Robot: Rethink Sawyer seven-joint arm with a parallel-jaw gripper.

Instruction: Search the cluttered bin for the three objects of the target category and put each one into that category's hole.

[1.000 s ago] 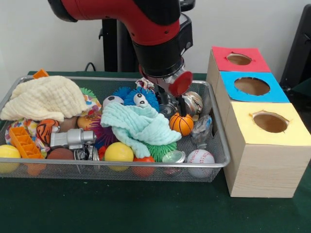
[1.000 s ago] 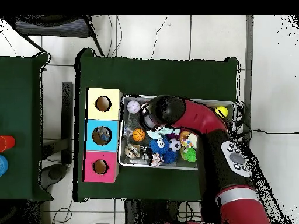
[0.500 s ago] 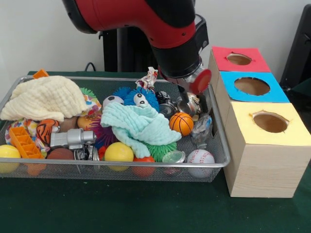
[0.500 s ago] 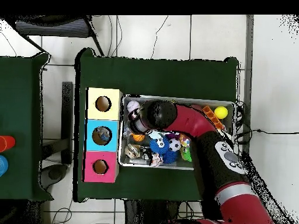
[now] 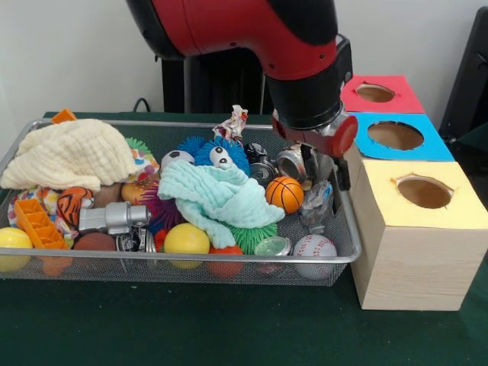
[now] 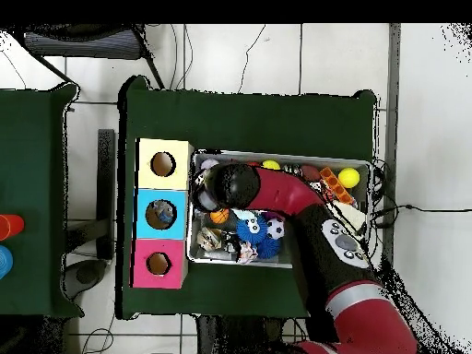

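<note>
A wire mesh bin [image 5: 229, 261] holds a jumble of toys. At its right end lie a crushed silver can [image 5: 292, 161], an orange mini basketball [image 5: 284, 194], a baseball [image 5: 314, 246] and a clear plastic bag [image 5: 316, 204]. My gripper [image 5: 322, 169] hangs low over that end, beside the bin's right wall. Its fingers [image 5: 336, 174] stand apart with nothing between them; one crosses in front of the can. In the overhead view the gripper [image 6: 204, 182] sits near the yellow box [image 6: 180, 152].
Three wooden boxes with round holes stand in a row right of the bin: yellow [image 5: 424, 229], blue [image 5: 438, 149], red [image 5: 408, 99]. A teal cloth [image 5: 217, 194], cream cloth [image 5: 69, 155], blue furry toy [image 5: 221, 155], yellow ball [image 5: 186, 239] and orange brick [image 5: 38, 223] fill the bin.
The arm has swung steadily toward the boxes, from above the basketball to the bin's right wall. The finger gap stayed the same. The can and the balls have not moved.
</note>
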